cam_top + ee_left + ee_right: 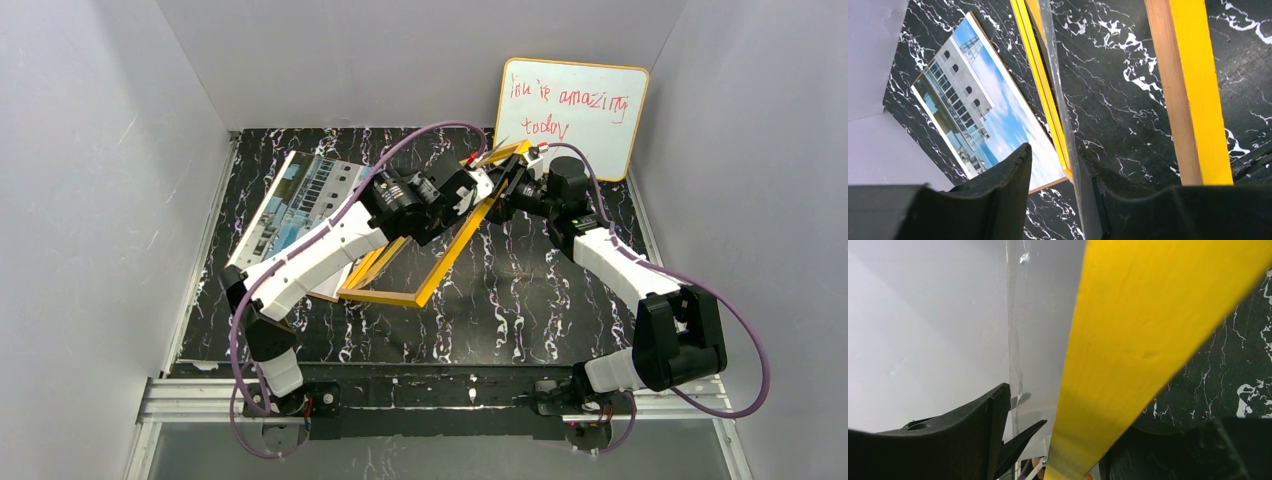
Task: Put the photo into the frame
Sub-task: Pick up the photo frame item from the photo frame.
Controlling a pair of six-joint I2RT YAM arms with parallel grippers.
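The frame (pixel 440 265) stands tilted, its near edge on the table and its far end raised. My right gripper (pixel 520 170) is shut on that raised end; in the right wrist view the yellow rim (pixel 1148 315) and clear pane (pixel 1043 315) pass between its jaws (pixel 1073 440). My left gripper (pixel 478 185) is at the same end, mostly shut and still closing. The pane's edge (pixel 1060 100) lies against its right finger (pixel 1148 200), and its left finger (pixel 998 190) stands apart from it. The photo (pixel 305 195) lies face up at the left, building and blue sky showing (pixel 978 100).
A yellow-edged whiteboard (pixel 575 110) with red writing leans on the back wall. A brown board edge (pixel 1048 186) shows under the photo. The black marble tabletop (pixel 540 300) is boxed in by white walls (pixel 100 200) on three sides.
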